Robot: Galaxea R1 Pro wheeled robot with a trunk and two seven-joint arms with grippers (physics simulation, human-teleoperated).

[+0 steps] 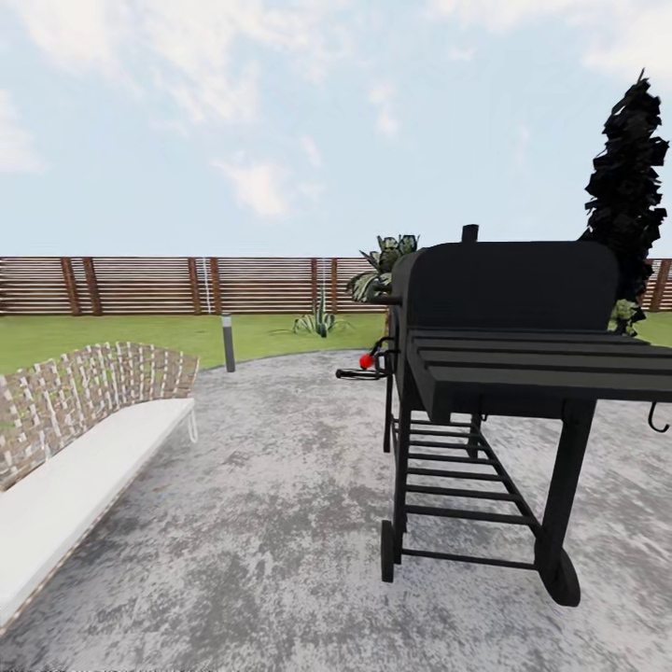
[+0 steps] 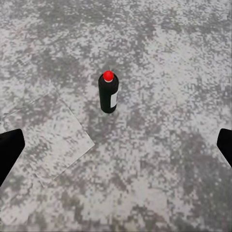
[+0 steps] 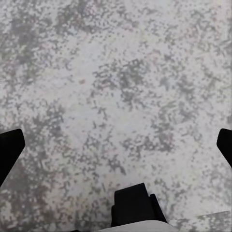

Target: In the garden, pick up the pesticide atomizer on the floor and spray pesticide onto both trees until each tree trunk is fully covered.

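setting: the garden, seen from a grey paved patch with mottled paving; green lawn beyond it, closed off by a brown horizontal-slat fence under a pale cloudy sky.

furniture, head view: a black barbecue grill on a wheeled frame stood at the right of the paving; a woven bench with a white cushion ran along the left; a short grey lamp post stood at the lawn's edge. a narrow dark cypress-like tree rose behind the grill. no broad-canopied tree or trunk was in sight.

task item: the pesticide atomizer, a dark bottle with a red cap and a pale label, stood upright on the paving ahead of the left gripper, well clear of its fingers.

grippers: the left gripper was spread wide and held nothing. the right gripper was likewise wide apart and empty over bare paving.

stage, as judged: approach to the pick-up, grasp not begun.

risks, as judged: the bottle looked slim and light, so a finger brushing it on the descent could tip it and send it rolling. closing high on the rounded cap might let it slip. a base move toward the grill's projecting shelf could strike it.
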